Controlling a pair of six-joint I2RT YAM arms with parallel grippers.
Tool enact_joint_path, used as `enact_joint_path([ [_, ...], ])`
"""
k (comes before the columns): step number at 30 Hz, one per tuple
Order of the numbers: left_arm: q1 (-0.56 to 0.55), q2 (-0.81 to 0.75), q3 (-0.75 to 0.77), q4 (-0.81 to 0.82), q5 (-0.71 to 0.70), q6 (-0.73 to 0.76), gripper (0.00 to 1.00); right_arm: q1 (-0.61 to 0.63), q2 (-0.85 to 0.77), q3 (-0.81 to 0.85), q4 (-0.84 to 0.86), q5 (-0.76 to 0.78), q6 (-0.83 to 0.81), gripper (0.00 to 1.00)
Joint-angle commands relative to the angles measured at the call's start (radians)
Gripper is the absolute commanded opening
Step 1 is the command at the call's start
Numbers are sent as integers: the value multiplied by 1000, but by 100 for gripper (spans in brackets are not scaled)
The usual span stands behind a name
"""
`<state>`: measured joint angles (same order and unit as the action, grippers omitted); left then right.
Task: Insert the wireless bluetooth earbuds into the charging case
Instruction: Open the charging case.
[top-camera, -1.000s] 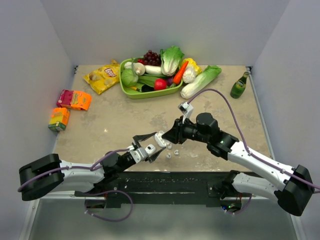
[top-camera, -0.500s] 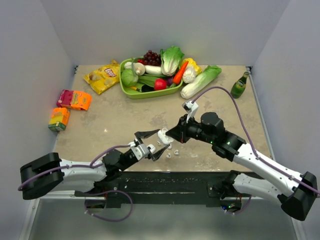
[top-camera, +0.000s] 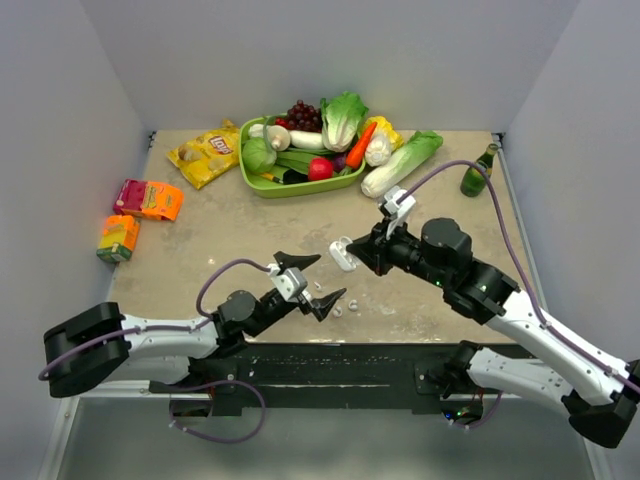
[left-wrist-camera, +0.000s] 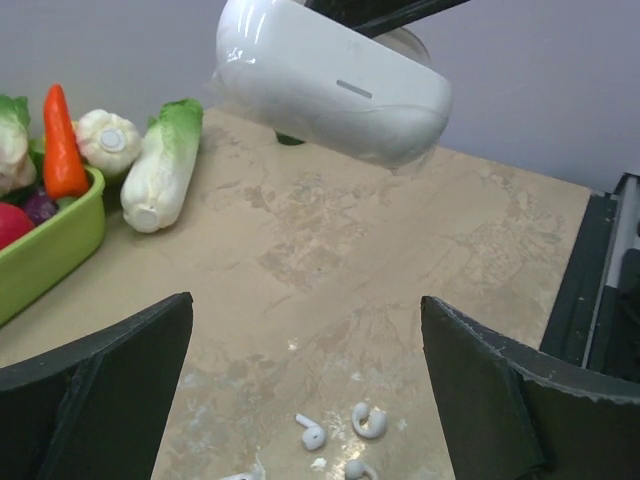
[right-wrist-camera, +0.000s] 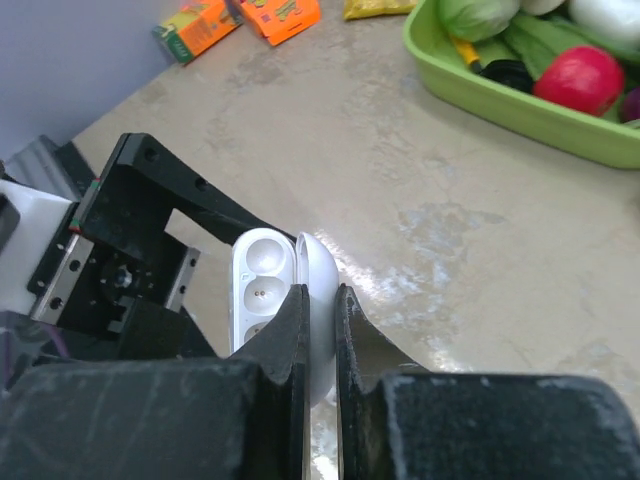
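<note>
Wireless bluetooth earbuds (left-wrist-camera: 368, 420) lie loose on the worktop (left-wrist-camera: 400, 230) beneath the left pincer (left-wrist-camera: 307, 310), which is spread wide and empty. The open charging case (right-wrist-camera: 262, 290) is pinched by its lid in the right pincer (right-wrist-camera: 320, 300), held aloft. Next, a precise descent onto one bud seems called for.

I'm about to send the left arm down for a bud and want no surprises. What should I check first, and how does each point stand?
1. Hold: right gripper shut on the charging case, off the table: ok.
2. Access: lid open, visible wells empty: ok.
3. Picker: left gripper wide open: ok.
4. Targets: earbuds loose on the table below it: ok.
5. Which bud suits which well: cannot tell.
</note>
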<state>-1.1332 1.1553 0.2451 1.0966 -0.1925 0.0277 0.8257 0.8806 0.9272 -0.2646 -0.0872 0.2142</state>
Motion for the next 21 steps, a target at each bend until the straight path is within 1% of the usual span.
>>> enact_joint_path([
  [1,59,-100,43,-118,157,-181,100,102,-100,-19,28,223,-196,0],
  [2,76,-118,40,-150,188,-239,100,121,-118,-22,22,277,-209,0],
  [3,98,-149,39,-167,296,-264,100,136,-115,-1,1,285,-261,0],
  [4,148,-160,31,-176,351,-290,100,160,-105,16,-25,282,-274,0],
  [5,176,-166,17,-129,411,-348,100,171,-91,34,-79,270,-280,0],
  [6,202,-169,4,-92,529,-371,100,179,-60,59,-93,261,-283,0],
  [7,229,-164,-3,-64,575,-389,100,190,-48,64,-100,250,-288,0],
  [9,237,-142,17,-55,655,-390,100,213,-29,62,-104,262,-289,0],
  [12,243,-105,74,-93,747,-374,100,253,-11,67,-117,311,-291,0],
  [14,243,-91,100,-103,778,-368,100,277,-3,71,-137,329,-294,0],
  [17,245,-80,114,-107,774,-359,95,303,1,68,-139,326,-297,0],
  [19,247,-82,143,-141,783,-338,94,314,7,70,-145,323,-299,0],
  [21,247,-77,158,-182,792,-327,90,323,12,73,-151,317,-302,0],
])
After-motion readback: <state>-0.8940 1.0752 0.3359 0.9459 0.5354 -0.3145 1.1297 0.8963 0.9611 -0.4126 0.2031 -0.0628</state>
